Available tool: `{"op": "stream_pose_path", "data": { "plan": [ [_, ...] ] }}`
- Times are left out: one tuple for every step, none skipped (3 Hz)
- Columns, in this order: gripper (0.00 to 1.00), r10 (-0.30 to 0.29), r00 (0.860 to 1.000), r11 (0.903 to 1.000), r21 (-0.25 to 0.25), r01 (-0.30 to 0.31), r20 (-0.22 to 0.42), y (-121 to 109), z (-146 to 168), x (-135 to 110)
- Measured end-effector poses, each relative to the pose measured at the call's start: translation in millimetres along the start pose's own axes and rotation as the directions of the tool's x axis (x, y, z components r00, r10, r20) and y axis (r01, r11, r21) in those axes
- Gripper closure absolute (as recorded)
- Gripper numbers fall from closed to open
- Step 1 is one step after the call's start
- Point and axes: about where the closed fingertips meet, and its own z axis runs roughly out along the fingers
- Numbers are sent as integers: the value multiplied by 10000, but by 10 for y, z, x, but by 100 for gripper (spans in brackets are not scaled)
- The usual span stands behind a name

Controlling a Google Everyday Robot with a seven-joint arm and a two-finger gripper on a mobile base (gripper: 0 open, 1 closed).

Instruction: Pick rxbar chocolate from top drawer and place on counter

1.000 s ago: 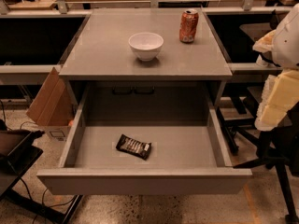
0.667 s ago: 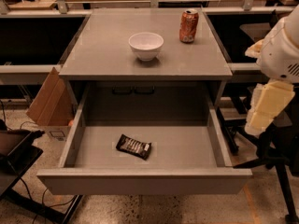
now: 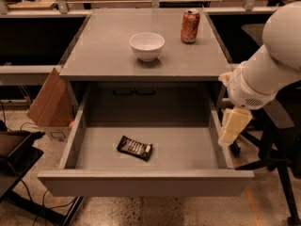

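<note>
The rxbar chocolate (image 3: 135, 148), a small black wrapped bar, lies flat on the floor of the open top drawer (image 3: 141, 182), a little left of its middle. The grey counter (image 3: 103, 46) is above the drawer. My gripper (image 3: 227, 138) hangs from the white arm (image 3: 268, 69) at the right, over the drawer's right side wall. It is well to the right of the bar and above it, and holds nothing.
A white bowl (image 3: 146, 45) stands in the middle of the counter and an orange can (image 3: 190, 26) at its back right. A cardboard box (image 3: 49, 102) leans left of the cabinet. A black chair base (image 3: 273, 149) is at the right.
My arm has swung left and down from the right edge, bringing the gripper over the drawer's right wall. The bar, bowl and can have not moved.
</note>
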Motion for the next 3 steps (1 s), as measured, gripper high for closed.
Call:
{"op": "stream_pose_path", "data": {
  "plan": [
    [0, -152, 9978, 9999, -72, 157, 648, -125, 504, -103],
    [0, -152, 9978, 9999, -72, 157, 648, -125, 504, -103],
    [0, -176, 9934, 9996, -194, 199, 1132, -54, 687, -210]
  ]
}}
